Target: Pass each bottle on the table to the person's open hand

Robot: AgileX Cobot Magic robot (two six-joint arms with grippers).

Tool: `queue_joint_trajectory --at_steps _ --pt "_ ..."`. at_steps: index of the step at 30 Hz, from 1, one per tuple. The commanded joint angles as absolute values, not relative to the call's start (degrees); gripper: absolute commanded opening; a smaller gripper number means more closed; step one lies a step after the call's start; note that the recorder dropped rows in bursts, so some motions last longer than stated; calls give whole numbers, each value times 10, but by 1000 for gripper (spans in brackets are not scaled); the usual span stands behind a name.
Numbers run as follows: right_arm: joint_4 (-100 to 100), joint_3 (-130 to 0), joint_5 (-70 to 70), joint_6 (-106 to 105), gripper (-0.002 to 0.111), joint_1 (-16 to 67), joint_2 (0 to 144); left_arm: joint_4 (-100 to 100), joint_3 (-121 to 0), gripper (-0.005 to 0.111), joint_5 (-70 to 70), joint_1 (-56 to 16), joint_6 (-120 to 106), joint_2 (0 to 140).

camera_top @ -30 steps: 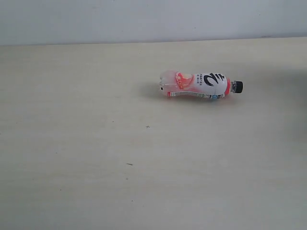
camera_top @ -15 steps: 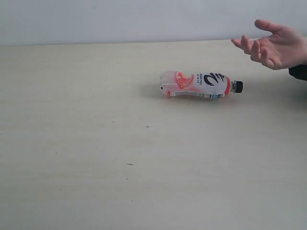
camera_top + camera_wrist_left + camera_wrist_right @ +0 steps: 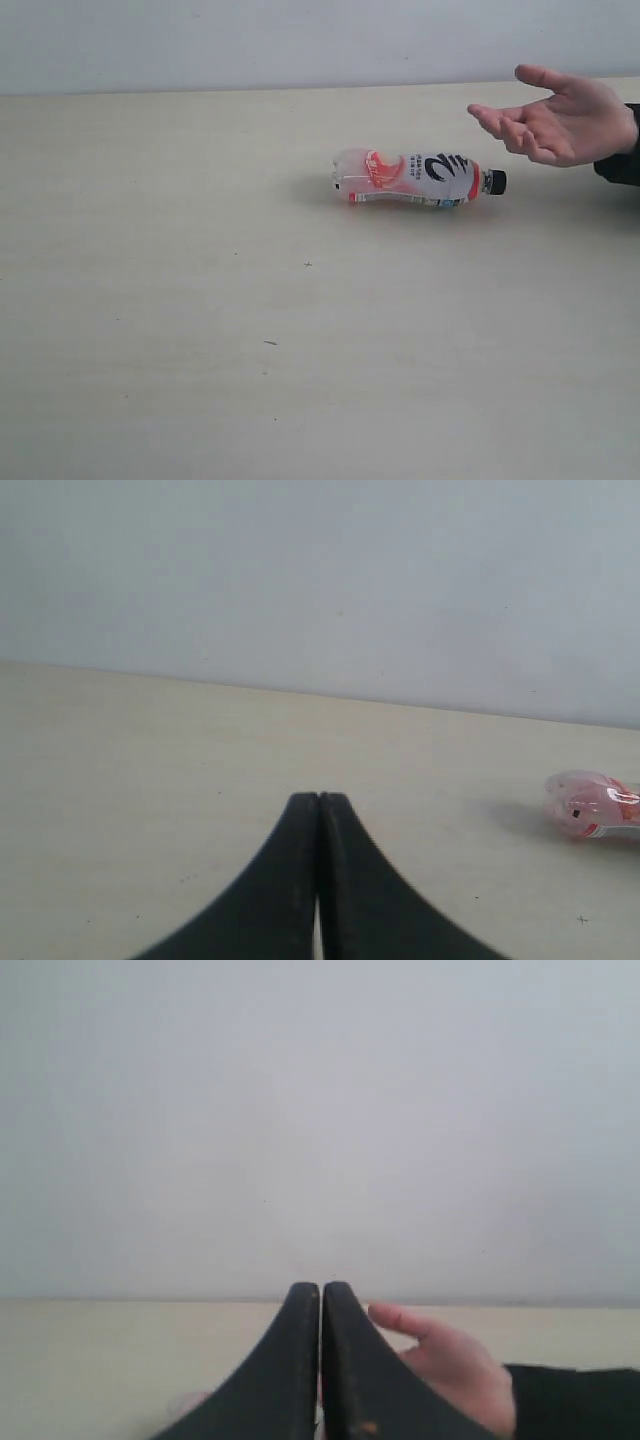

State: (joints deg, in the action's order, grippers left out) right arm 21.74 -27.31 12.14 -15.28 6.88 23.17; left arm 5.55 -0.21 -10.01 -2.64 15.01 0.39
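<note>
left hand (image 3: 318, 808) clenched, empty | right hand (image 3: 320, 1295) clenched, empty, partly hiding person's hand (image 3: 455, 1370) | bottle (image 3: 418, 179) lying on table (image 3: 200, 300), near person's hand, cap toward it; cut off in left wrist view

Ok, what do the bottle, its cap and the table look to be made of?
The bottle looks like clear plastic, glossy: its base end is see-through with pale highlights; a pink-red and white printed wrap covers the rest. Its cap is black, probably hard plastic; finish too small to judge. The table is cream and matte, without reflections; laminate or painted board, unclear.
</note>
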Motion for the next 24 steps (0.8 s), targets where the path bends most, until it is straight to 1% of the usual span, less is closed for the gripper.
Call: queue_joint_trajectory --at_steps 1,6,9,12,16,24 --pt "218 -366 141 -253 1 66 378 51 0 0 -98 -24 150 0" --pt "222 -521 314 -368 1 66 587 51 0 0 -98 -24 150 0" --pt "255 -613 424 -447 1 66 690 51 0 0 -98 -24 150 0" --pt "271 -704 493 -502 1 67 786 51 0 0 -98 -24 150 0" --pt "235 -804 551 -516 1 86 887 51 0 0 -98 -24 150 0" --pt "80 -925 571 -661 1 189 1057 51 0 0 -98 -24 150 0"
